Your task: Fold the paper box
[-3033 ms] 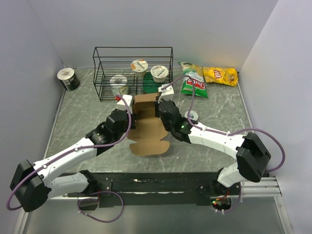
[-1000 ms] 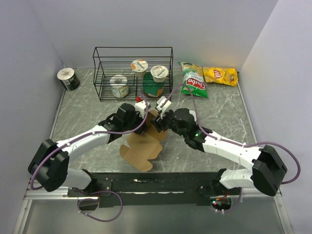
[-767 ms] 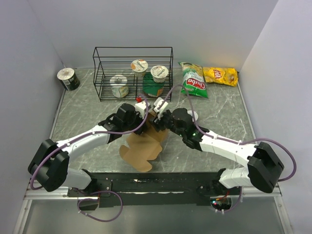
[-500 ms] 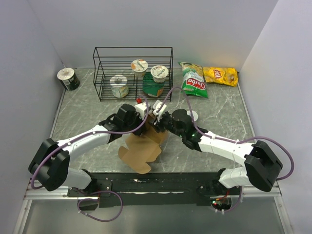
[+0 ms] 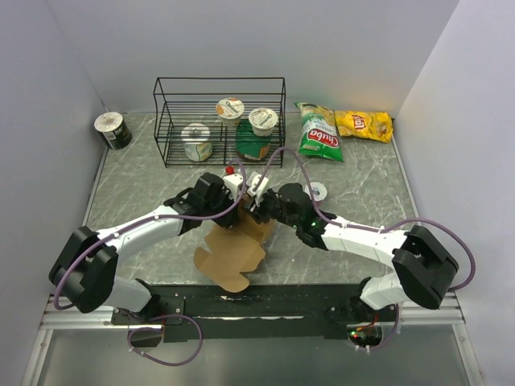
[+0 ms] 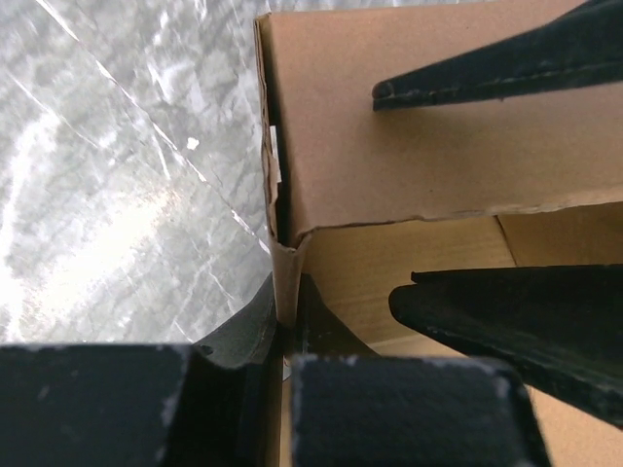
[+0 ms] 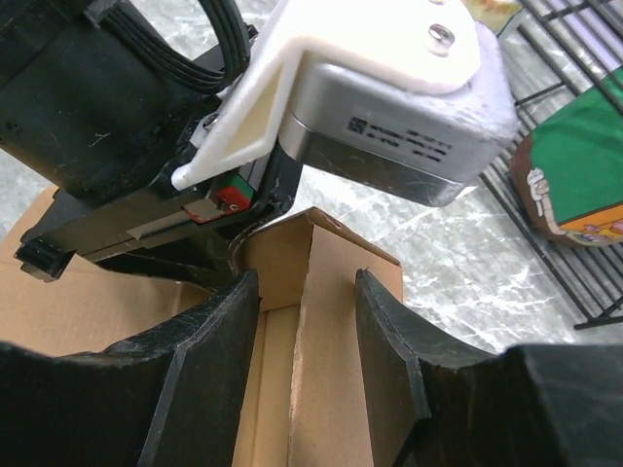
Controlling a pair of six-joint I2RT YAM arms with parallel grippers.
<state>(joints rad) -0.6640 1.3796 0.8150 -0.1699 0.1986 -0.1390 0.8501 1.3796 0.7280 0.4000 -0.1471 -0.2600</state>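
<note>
top external: box sits part-folded mid-table, its near flaps spread toward the arm bases and its far end raised between both grippers. left gripper reaches in from the left, its jaws shut on a brown panel. right gripper is released, its fingers straddling an upright wall without pinching it.

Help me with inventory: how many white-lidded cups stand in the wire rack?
3 in the wire rack: left cup toward the front, back cup at mid-rear, right cup just beside it. None seems hidden.
</note>
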